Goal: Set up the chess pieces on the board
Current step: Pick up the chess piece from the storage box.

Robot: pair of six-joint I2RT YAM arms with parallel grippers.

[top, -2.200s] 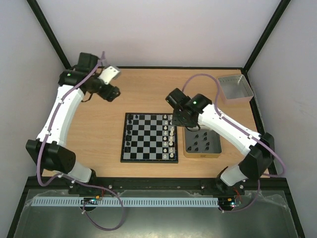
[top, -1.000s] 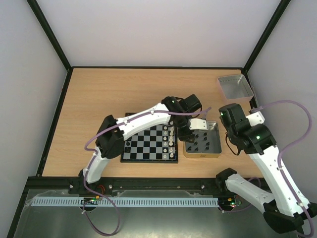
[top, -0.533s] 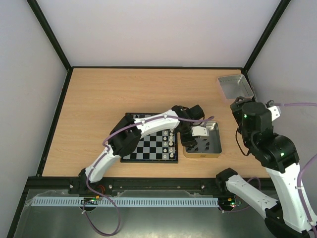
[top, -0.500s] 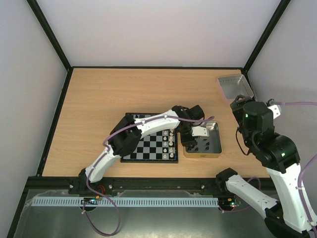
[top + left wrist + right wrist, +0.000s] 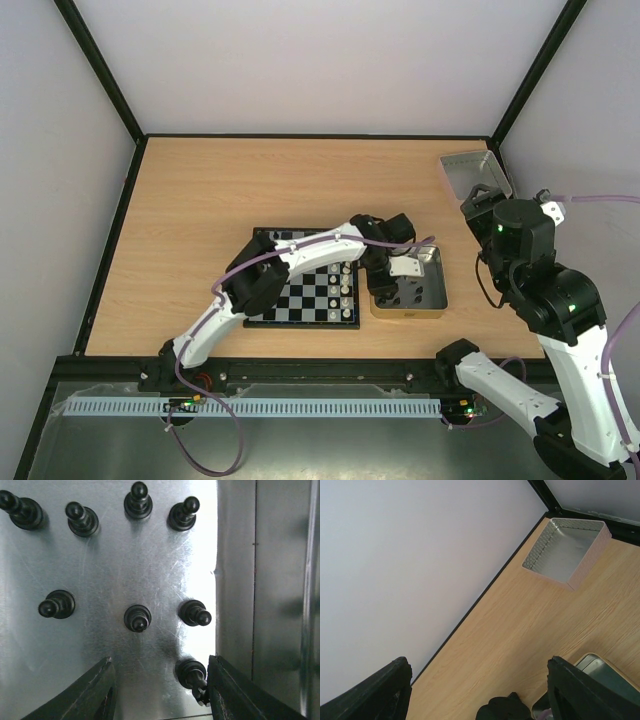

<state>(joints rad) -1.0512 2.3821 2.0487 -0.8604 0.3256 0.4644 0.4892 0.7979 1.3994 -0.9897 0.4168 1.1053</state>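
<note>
The board [image 5: 312, 303] lies mid-table, partly under my left arm, with cream chess pieces [image 5: 346, 287] lined along its right side. My left gripper [image 5: 393, 277] reaches into the gold-rimmed tin [image 5: 441, 293]. In the left wrist view several black chess pieces [image 5: 137, 617] stand on the tin's floor. The left gripper [image 5: 161, 664] is open, and a black piece with a notched top [image 5: 191, 671] stands between the fingers, close beside the right finger [image 5: 226, 690]. My right gripper [image 5: 478, 202] hangs high at the right, open and empty [image 5: 480, 692].
A pink-sided metal tray [image 5: 475, 172] sits in the far right corner, also in the right wrist view [image 5: 566, 550]. The tin's wall [image 5: 280, 580] rises just right of the left gripper. The left arm's elbow [image 5: 250, 285] covers the board's left side.
The left gripper has moved across and down into the tin and its jaws have narrowed a little. The right arm has swung up and back to the right, away from the tin.
</note>
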